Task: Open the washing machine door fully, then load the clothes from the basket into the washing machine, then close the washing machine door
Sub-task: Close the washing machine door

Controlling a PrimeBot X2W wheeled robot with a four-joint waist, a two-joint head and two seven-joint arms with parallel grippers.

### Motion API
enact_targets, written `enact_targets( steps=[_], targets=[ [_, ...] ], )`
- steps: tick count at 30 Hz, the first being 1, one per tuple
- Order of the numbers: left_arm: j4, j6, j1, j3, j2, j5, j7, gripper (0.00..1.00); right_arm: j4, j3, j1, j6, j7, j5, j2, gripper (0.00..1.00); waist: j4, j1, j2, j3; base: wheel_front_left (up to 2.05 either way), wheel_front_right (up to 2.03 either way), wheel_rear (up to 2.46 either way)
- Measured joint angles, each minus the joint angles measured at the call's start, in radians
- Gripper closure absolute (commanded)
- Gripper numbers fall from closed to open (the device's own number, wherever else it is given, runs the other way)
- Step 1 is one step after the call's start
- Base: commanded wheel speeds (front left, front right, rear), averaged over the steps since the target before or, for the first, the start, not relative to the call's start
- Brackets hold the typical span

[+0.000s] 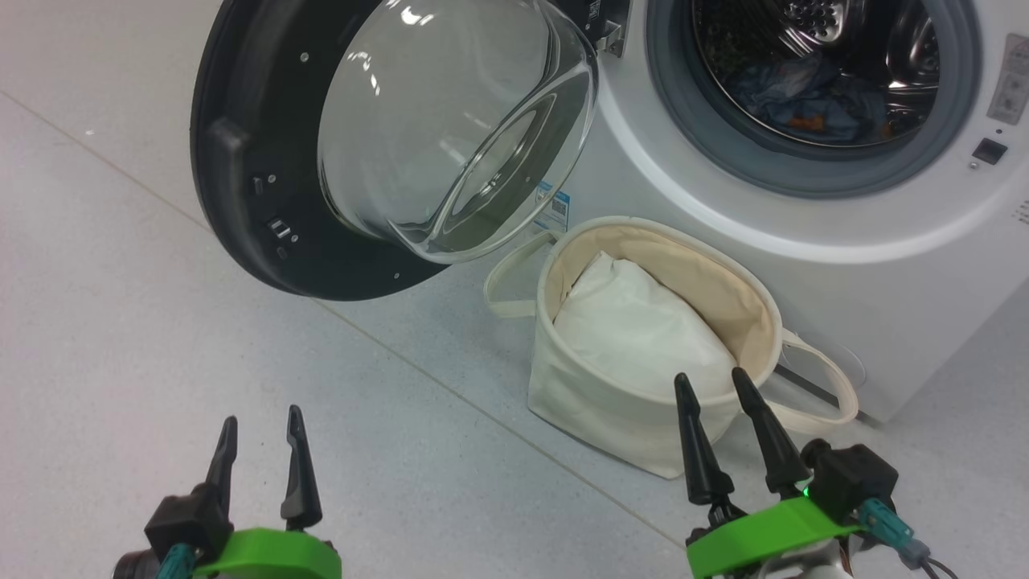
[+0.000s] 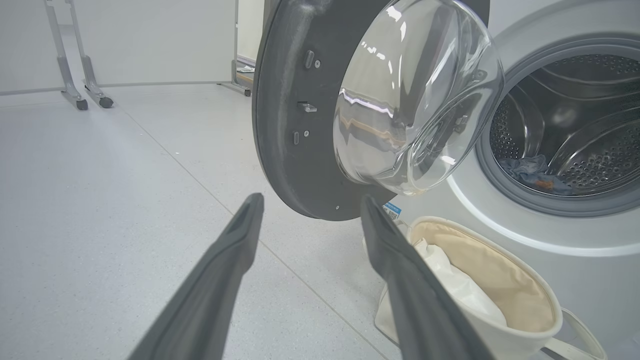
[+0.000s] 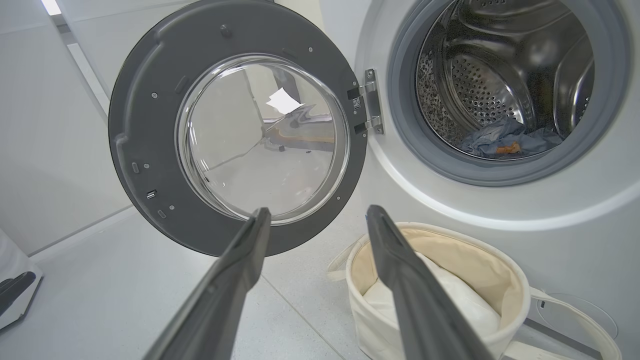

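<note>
The washing machine (image 1: pixel 804 233) stands at the upper right, its round black-rimmed door (image 1: pixel 265 161) swung wide open to the left with its glass bowl bulging out. Blue clothes with orange patches (image 1: pixel 812 100) lie low in the steel drum (image 3: pixel 500 75). The cream basket (image 1: pixel 651 338) sits on the floor before the machine and holds a plain white bundle (image 1: pixel 635 322). My left gripper (image 1: pixel 261 418) stands open above the bare floor at the lower left. Open too, my right gripper (image 1: pixel 711 382) hovers just in front of the basket's near rim, holding nothing.
Grey speckled floor (image 1: pixel 241 346) stretches left of the basket and under the open door. In the left wrist view, metal stand legs on castors (image 2: pixel 82 97) stand far back by a white wall.
</note>
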Motion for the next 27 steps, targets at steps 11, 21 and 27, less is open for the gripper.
enact_targets(
  steps=[11, 21, 27],
  targets=[
    [0.000, 0.000, 0.000, 0.001, 0.000, 0.000, 0.000, 0.00, 0.005, 0.004, 0.000, 0.000, 0.000, -0.002, 0.000, 0.00, -0.001, 0.0000, 0.0000, 0.000, 0.00, 0.00, 0.00],
    [-0.002, -0.008, 0.000, 0.003, 0.000, 0.004, 0.000, 0.00, 0.004, 0.005, 0.000, 0.000, 0.000, -0.001, 0.000, 0.00, -0.011, 0.0000, 0.0000, 0.006, 0.00, 0.00, 0.00],
    [-0.033, -0.035, -0.002, 0.016, 0.000, 0.002, 0.000, 1.00, -0.002, -0.030, -0.001, 0.000, 0.000, -0.005, 0.000, 0.00, -0.025, 0.0000, 0.0000, 0.020, 0.00, 0.00, 0.00]
  ],
)
